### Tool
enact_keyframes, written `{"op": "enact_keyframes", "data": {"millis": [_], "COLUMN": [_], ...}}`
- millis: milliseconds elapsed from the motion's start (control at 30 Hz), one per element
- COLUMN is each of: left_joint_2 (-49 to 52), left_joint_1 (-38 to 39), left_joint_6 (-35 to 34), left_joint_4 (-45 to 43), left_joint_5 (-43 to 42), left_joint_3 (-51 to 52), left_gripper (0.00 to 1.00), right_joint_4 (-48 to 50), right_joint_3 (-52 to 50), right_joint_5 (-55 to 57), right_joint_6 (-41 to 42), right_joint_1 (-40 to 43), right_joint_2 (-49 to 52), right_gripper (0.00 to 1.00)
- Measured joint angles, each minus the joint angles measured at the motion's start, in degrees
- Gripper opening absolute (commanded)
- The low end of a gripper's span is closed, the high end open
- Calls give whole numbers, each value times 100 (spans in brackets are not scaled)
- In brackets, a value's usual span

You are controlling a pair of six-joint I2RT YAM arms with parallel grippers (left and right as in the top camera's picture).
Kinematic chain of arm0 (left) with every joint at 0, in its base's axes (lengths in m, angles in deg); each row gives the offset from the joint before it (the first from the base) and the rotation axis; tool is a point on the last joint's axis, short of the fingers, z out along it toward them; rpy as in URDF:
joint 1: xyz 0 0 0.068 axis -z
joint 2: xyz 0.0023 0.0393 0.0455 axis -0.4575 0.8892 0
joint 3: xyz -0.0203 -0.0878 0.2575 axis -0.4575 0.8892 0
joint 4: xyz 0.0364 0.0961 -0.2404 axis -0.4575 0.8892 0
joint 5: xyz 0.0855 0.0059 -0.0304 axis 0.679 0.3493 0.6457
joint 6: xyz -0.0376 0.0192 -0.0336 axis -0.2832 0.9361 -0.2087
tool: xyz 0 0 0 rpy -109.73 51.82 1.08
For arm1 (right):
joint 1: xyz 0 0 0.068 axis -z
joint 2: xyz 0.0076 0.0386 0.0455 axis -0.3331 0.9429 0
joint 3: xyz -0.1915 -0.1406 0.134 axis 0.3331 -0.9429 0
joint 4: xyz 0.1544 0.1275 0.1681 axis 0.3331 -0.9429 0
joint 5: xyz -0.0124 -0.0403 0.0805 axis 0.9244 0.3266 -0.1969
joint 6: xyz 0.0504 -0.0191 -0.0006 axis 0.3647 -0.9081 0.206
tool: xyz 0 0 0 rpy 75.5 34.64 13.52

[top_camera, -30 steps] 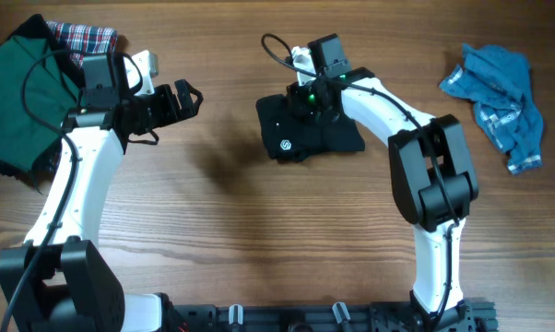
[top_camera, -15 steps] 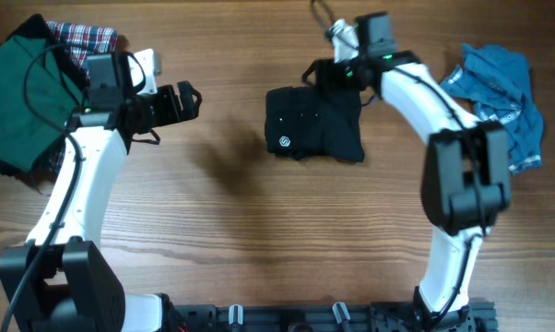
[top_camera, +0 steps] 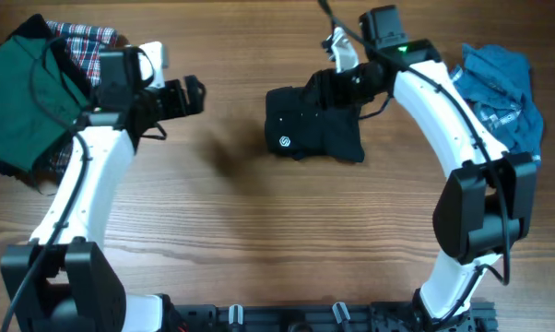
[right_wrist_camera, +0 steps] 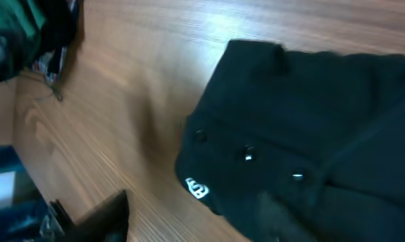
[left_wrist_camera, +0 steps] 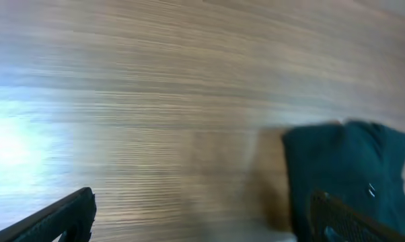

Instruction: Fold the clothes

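black shirt (top_camera: 314,129) lies lengthwise left-right, logo (top_camera: 284,142) leftward; left end effector (top_camera: 194,97) spread, right end effector (top_camera: 325,89) unclear.

Bare tabletop (top_camera: 259,240) across the near half; blocked at far centre by black shirt (top_camera: 310,129), at far corners by green pile (top_camera: 19,92), blue garment (top_camera: 517,97).
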Motion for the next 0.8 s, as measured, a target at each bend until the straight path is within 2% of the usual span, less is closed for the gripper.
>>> {"op": "enact_keyframes", "data": {"millis": [33,167,333,800], "left_joint_2": [0,0,0,0], "left_joint_1": [-157,-647,-758,-785], "left_joint_6": [-66,-197,-208,-208], "left_joint_4": [4,140,417,468], "left_joint_5": [2,0,-2,-2], "left_joint_3": [0,0,0,0], "left_gripper": [100,100,100,100], "right_joint_4": [4,57,269,247], "right_joint_3": [0,0,-83,-140], "right_joint_5": [98,776,1777,2122], "right_joint_6": [-15,188,614,925], "right_joint_1": [-87,-455,-896,-1051], "right_joint_2": [0,0,31,643], "right_gripper": [4,4,4,4]}}
